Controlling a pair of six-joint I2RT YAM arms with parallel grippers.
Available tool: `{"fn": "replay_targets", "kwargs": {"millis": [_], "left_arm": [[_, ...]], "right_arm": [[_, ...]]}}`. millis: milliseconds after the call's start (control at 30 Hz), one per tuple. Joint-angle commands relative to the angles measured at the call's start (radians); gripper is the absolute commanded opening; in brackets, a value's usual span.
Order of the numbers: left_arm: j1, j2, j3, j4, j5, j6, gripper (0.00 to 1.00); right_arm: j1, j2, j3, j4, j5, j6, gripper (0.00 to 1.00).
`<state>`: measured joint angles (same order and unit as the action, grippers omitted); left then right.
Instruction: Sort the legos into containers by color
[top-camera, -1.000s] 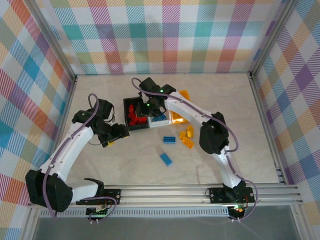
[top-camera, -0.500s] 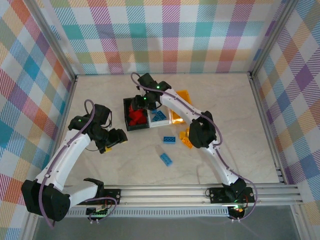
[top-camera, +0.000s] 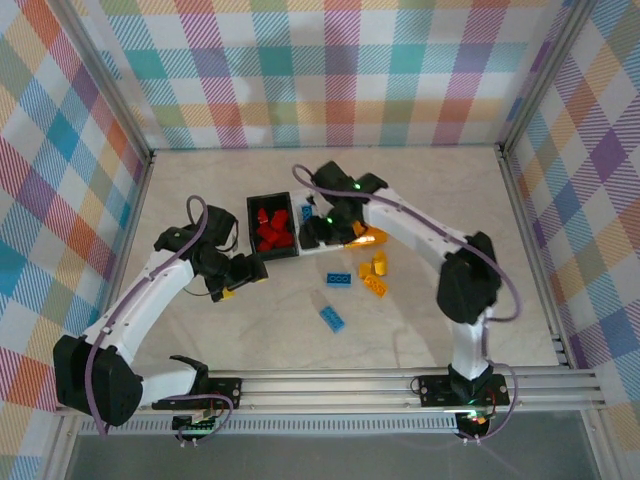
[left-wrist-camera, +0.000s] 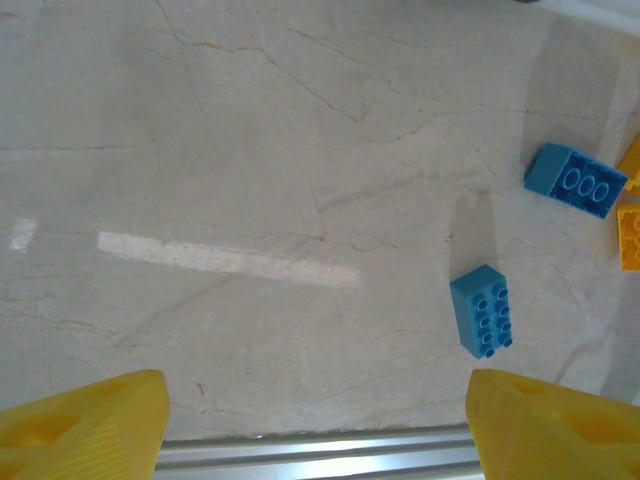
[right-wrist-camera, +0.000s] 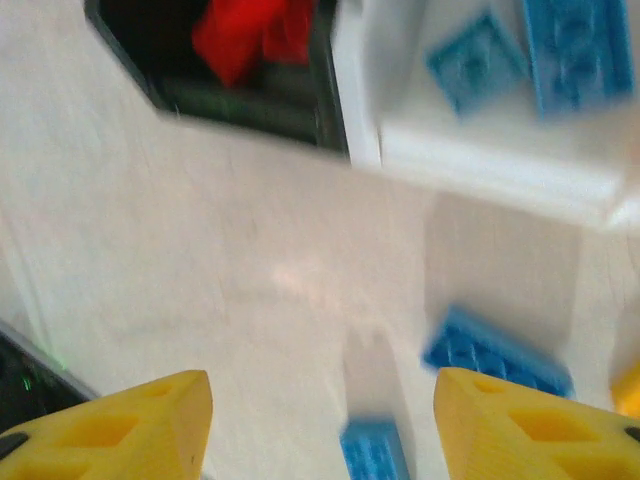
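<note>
Legos lie partly sorted in the top view: red legos sit in the black bin near the middle of the table. The white bin touches its right side, and the orange bin comes next in the row. The right gripper hangs over the white bin and hides much of it. Toward the near edge, two blue bricks and a few yellow bricks lie loose on the table. The left gripper hovers beside the black bin's near-left corner. In the left wrist view, that gripper has its yellow fingers spread wide with nothing between them, above bare table. Two blue bricks lie to the right, and the rail runs along the near edge. The right wrist view is blurred. Its gripper is likewise spread and empty, above the table just in front of the black bin and the white bin, which holds blue legos.
</note>
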<state>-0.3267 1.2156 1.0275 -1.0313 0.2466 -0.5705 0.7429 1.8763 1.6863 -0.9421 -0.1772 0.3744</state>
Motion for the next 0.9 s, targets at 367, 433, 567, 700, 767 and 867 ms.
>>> {"fn": "replay_targets", "kwargs": {"millis": [367,433,567,700,767,867], "left_arm": [[0.012,0.029,-0.067,0.086,0.08,-0.018,0.79],[0.015,0.021,-0.074,0.084,0.079,-0.017,0.8],[0.02,-0.001,-0.09,0.077,0.079,-0.021,0.8],[0.023,-0.018,-0.107,0.074,0.081,-0.026,0.8],[0.025,-0.021,-0.108,0.068,0.081,-0.023,0.8],[0.03,-0.025,-0.108,0.062,0.078,-0.018,0.8]], "right_arm": [[0.22,-0.087,-0.393,0.037,0.077,0.023,0.69],[0.239,-0.073,-0.395,0.041,0.086,0.023,0.69],[0.249,-0.047,-0.403,0.049,0.114,0.033,0.69],[0.248,-0.017,-0.397,0.058,0.156,0.039,0.67],[0.248,-0.001,-0.394,0.06,0.177,0.044,0.66],[0.249,0.022,-0.389,0.069,0.2,0.048,0.65]]}}
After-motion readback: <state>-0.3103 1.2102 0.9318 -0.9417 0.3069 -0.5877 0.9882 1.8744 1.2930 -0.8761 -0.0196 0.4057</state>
